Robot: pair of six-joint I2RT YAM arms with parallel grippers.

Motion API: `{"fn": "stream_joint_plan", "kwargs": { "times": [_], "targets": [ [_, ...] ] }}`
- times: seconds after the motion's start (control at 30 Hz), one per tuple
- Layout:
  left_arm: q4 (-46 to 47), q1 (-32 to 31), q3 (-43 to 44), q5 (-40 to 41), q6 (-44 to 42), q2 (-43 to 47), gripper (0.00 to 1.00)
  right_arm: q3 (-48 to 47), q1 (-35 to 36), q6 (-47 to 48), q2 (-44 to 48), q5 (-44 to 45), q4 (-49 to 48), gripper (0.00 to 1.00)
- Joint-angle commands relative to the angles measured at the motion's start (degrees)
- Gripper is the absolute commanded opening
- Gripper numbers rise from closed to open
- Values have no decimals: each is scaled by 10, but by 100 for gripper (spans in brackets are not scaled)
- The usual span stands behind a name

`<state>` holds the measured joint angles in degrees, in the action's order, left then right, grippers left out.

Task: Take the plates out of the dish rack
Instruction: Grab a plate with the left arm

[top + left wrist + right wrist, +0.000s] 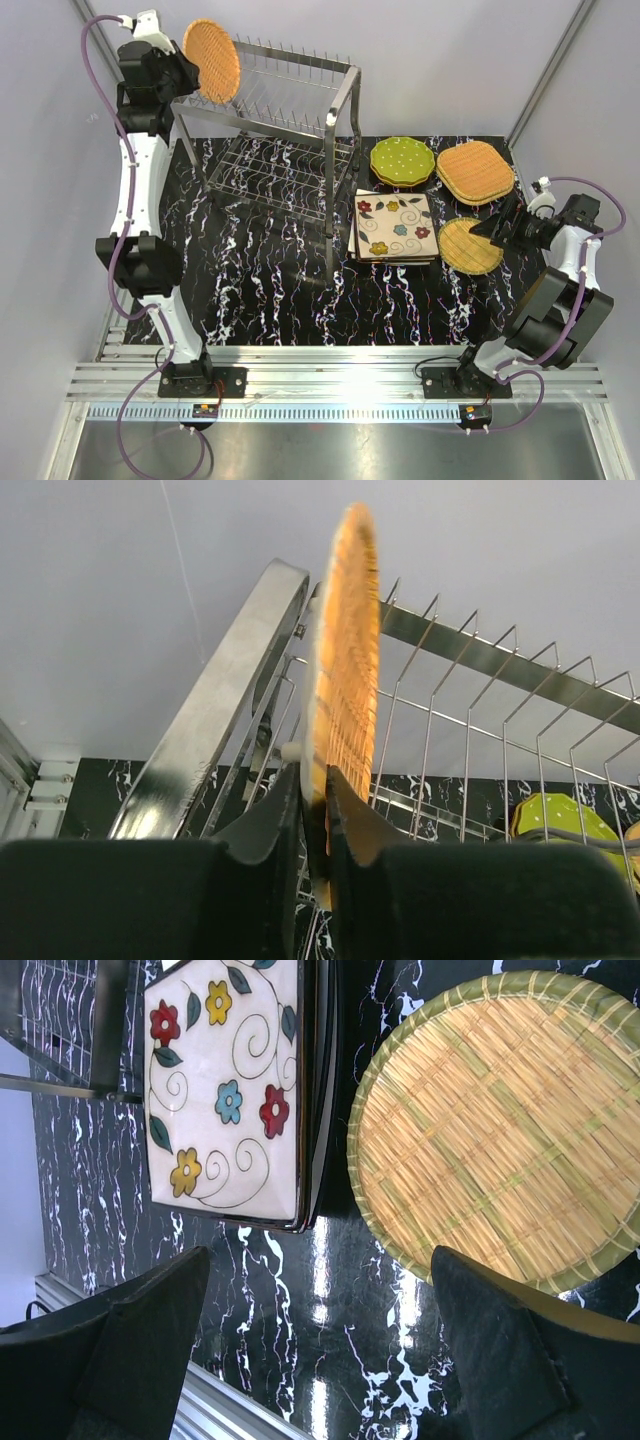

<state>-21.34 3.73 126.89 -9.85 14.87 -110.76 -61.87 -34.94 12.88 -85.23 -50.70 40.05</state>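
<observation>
Wicker plate [211,61] stands on edge above the far-left corner of the rack [285,110], which sits on the counter's [270,290] left half; the left gripper [185,72] holds it. Green plates [401,160], a wicker stack [476,171] and flowered plates [394,226] lie toward the far-right corner. Swung low, the held plate would likely snag the prongs. From the left wrist, both fingers [265,825] clamp only its lower rim, so a jolt could twist it loose. From the right wrist, the right gripper [318,1260] gapes wide, empty, over a flat wicker plate [490,1120], not touching it.
</observation>
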Motion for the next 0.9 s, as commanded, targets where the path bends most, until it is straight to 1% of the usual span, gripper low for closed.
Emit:
{"fn": "stream_joint_plan", "kwargs": {
  "times": [0.0, 0.07, 0.13, 0.2, 0.5, 0.67, 0.87],
  "targets": [
    [60, 1, 7, 7, -48, -1, 11, -12, -2, -9, 15, -23, -24, 100],
    [84, 1, 2, 5, -57, 3, 9, -12, -2, -10, 16, -25, -24, 99],
    [131, 1, -20, 2, -72, 16, 4, -14, -1, -10, 15, -26, -22, 100],
    [152, 1, -23, 5, -86, 20, 0, -14, -2, -10, 16, -27, -23, 100],
    [253, 1, -41, 29, -118, 47, 0, -15, -2, -21, 16, -38, -30, 100],
    [297, -1, -52, 40, -115, 60, 0, -19, -2, -17, 16, -43, -24, 100],
    [345, -3, -88, 44, -106, 91, 0, -32, -2, -4, 18, -48, -12, 100]
  ]
}}
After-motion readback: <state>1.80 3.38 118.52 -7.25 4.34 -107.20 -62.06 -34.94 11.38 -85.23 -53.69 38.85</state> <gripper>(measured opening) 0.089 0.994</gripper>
